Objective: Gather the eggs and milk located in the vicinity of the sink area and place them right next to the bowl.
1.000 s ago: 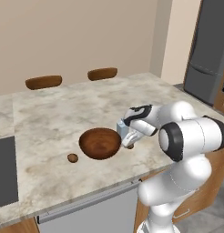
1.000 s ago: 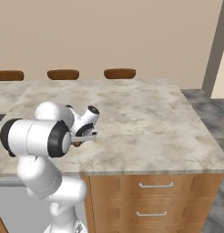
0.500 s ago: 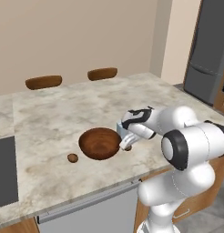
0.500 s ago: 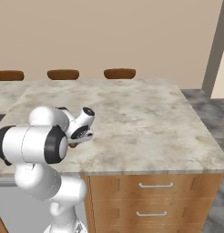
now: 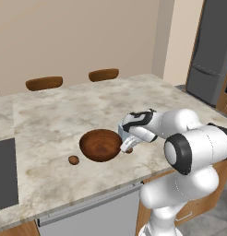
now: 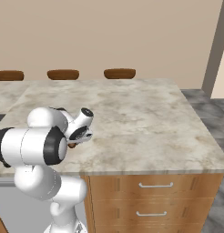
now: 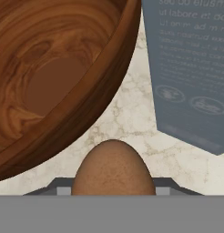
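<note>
The milk carton (image 7: 191, 68) carries rows of pale print and two round emblems on its blue-grey side, but the lettering is too blurred to read. Nothing else bears writing.

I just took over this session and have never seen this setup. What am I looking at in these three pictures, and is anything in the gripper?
A white robot arm works at a marble counter. Two cameras ride on its base, behind it to the left and right; the third looks along the hand. On the counter sit a wooden bowl, one egg left of it, and a blue-grey milk carton beside the bowl in the hand view. The gripper is at the bowl's right side, nearly closed around a second egg just above or on the counter.
</note>
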Controlling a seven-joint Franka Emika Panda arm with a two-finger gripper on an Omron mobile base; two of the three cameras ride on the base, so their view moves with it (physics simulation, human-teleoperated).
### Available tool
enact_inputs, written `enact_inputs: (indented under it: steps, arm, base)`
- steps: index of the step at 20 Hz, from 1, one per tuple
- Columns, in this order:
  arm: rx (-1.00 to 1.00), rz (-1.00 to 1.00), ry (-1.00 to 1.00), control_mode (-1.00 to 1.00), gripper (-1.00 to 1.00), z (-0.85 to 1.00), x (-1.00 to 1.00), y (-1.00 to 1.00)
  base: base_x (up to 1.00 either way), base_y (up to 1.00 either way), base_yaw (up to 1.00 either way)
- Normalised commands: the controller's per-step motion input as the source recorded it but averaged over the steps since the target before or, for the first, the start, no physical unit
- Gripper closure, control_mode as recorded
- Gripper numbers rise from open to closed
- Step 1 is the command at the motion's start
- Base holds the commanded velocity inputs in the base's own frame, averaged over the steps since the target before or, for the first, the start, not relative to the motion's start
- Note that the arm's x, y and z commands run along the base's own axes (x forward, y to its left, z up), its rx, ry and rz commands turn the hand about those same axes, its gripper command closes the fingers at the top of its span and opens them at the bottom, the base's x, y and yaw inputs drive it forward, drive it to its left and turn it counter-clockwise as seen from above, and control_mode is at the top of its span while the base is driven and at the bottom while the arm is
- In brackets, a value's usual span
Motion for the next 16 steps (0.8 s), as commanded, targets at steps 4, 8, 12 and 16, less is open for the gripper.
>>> enact_inputs:
  steps: [4,8,12,16]
  arm:
    - [0.00,0.00,0.01,-1.00,-1.00,0.00,0.00,0.00]
    - [0.00,0.00,0.00,-1.00,-1.00,0.00,0.04,0.00]
    - [0.00,0.00,0.00,-1.00,-1.00,0.31,0.03,0.00]
    - [0.01,0.00,0.00,-1.00,-1.00,0.95,-0.27,-0.19]
  base:
    - [0.00,0.00,0.00]
    - [0.00,0.00,0.00]
    - [0.00,0.00,0.00]
    - [0.00,0.00,0.00]
